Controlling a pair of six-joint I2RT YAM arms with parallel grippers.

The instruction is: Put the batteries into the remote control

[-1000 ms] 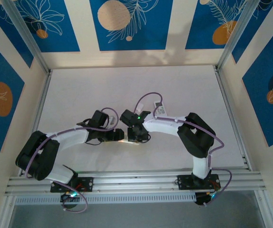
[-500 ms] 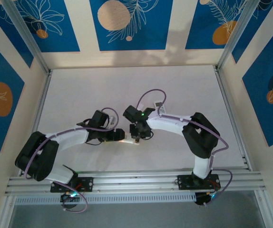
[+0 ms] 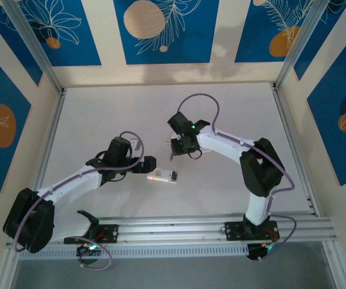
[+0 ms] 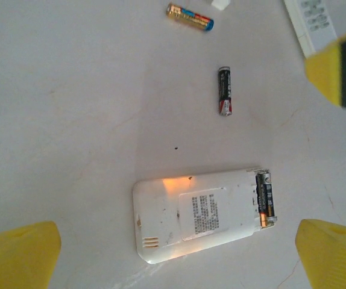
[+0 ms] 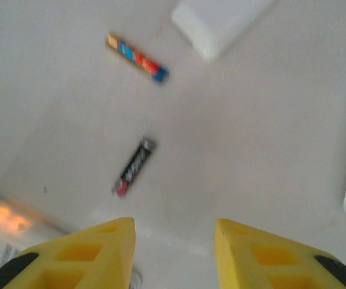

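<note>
White tabletop [image 3: 131, 114], blue leaf-patterned wall panels [image 3: 185, 36] around it

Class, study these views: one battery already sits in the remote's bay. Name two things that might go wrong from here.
1. The black battery lies loose on the table; the open right pincer might nudge it and send it rolling.
2. The remote lies unheld, left pincer open, so pressing that battery in might slide it.

remote control [image 5: 4, 221] blurred, cut by edge
</note>
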